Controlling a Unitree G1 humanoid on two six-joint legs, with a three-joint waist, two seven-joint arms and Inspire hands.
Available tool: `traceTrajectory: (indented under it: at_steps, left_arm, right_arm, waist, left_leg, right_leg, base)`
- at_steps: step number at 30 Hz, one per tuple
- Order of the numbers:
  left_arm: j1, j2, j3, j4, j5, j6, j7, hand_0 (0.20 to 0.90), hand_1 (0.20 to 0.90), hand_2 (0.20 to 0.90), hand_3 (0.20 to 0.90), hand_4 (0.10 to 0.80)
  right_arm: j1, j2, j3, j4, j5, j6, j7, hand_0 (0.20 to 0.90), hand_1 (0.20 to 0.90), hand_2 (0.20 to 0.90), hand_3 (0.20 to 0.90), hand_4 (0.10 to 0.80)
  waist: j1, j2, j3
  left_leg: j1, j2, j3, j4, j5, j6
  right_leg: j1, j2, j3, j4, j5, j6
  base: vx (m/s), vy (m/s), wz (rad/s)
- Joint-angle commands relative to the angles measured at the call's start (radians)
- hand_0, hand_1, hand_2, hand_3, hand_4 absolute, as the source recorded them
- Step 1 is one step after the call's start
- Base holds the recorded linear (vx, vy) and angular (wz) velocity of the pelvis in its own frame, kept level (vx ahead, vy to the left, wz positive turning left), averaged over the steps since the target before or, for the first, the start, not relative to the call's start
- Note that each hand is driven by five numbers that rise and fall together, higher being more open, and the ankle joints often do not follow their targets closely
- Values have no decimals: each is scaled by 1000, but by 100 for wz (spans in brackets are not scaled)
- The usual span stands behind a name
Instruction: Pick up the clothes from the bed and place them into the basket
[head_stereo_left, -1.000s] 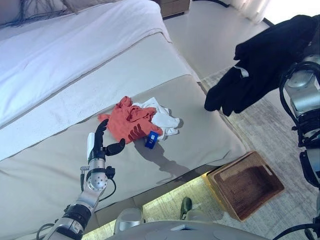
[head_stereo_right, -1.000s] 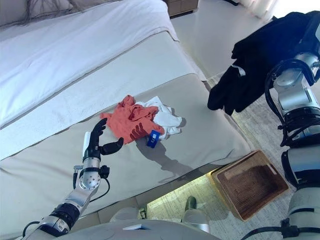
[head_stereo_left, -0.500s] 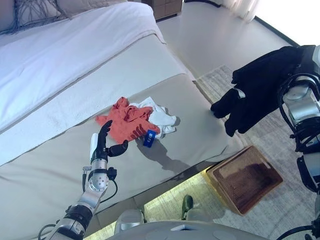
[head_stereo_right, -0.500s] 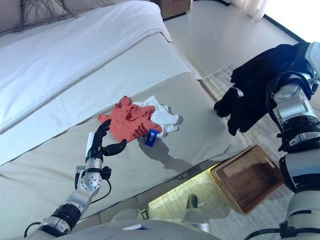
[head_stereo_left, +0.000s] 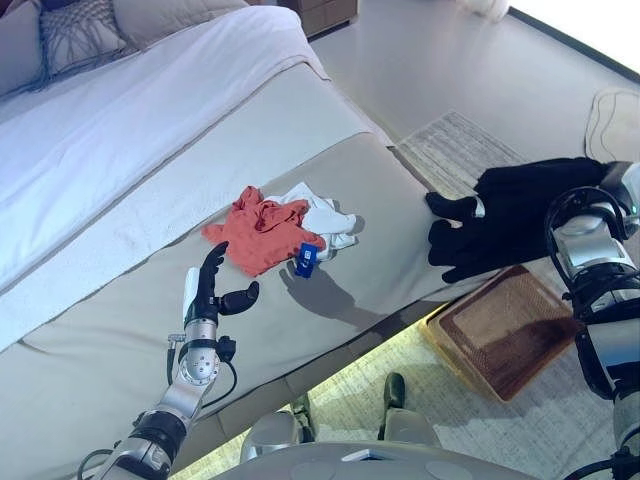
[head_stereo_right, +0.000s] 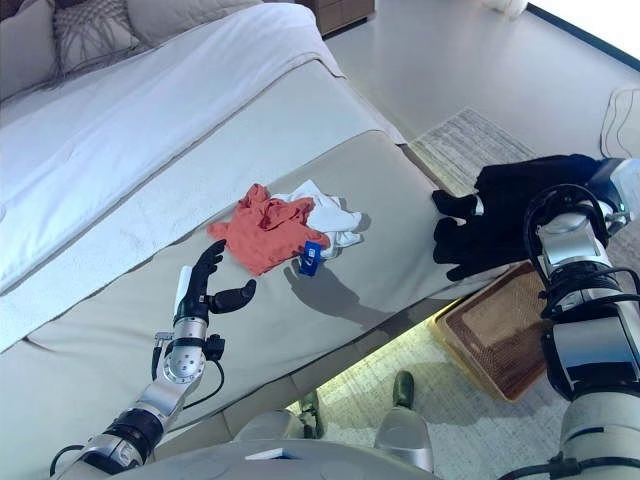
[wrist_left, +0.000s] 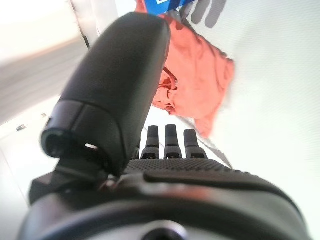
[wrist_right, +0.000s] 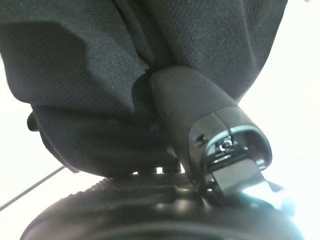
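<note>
A black garment hangs in the air beyond the bed's right edge, just above the brown wicker basket on the floor. My right hand is shut on it, with the thumb pressed into the cloth and the fingers buried in it. On the bed lie an orange garment, a white garment beside it, and a small blue item at their front. My left hand stands open and upright over the bed, a little in front and left of the orange garment, holding nothing.
The bed has a beige cover, with a white sheet and a patterned pillow at its far end. A grey rug lies under the basket. A second small rug lies at the far right.
My right arm has lowered the black garment from high up down to just above the basket. The camera has shifted. The left hand and the clothes on the bed stayed put.
</note>
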Motion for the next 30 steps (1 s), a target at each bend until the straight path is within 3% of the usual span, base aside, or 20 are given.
traceTrajectory:
  at_steps: [1,11,24,30]
  left_arm:
    - [-67,35,-28,-89,-5,-109,4,900,900,900,900,800]
    - [-85,37,-43,-114,-15,-105,-29,900,900,900,900,800]
    - [-106,27,-54,-134,-21,-111,-37,900,900,900,900,800]
    - [-105,28,-53,-135,-24,-122,-43,900,900,900,900,800]
  right_arm:
    - [-130,-117,34,-26,-38,-54,-122,300,300,300,200,100]
    - [-97,-163,17,-85,-40,-30,-134,300,300,300,200,100]
    - [-121,-224,81,-134,-117,-69,25,300,300,300,200,100]
    - [-65,-201,39,-84,-124,-32,50,300,300,300,200,100]
  waist:
    - [0,-20,-40]
    - [-40,-6,-32]
    - [-76,39,0]
    - [-82,59,11]
  left_leg:
    - [53,27,-9,5,-92,-54]
    - [66,20,28,5,-98,-52]
    - [56,6,49,8,-94,-58]
    - [50,3,54,7,-91,-60]
  right_leg:
    - [15,13,-5,16,-39,-7]
    - [1,20,26,16,-33,-6]
    - [-24,22,56,16,-34,-11]
    - [-31,20,54,16,-34,-11]
  base:
    - [-5,7,-7]
    - [-11,9,-13]
    - [-16,-21,-5]
    - [0,0,0]
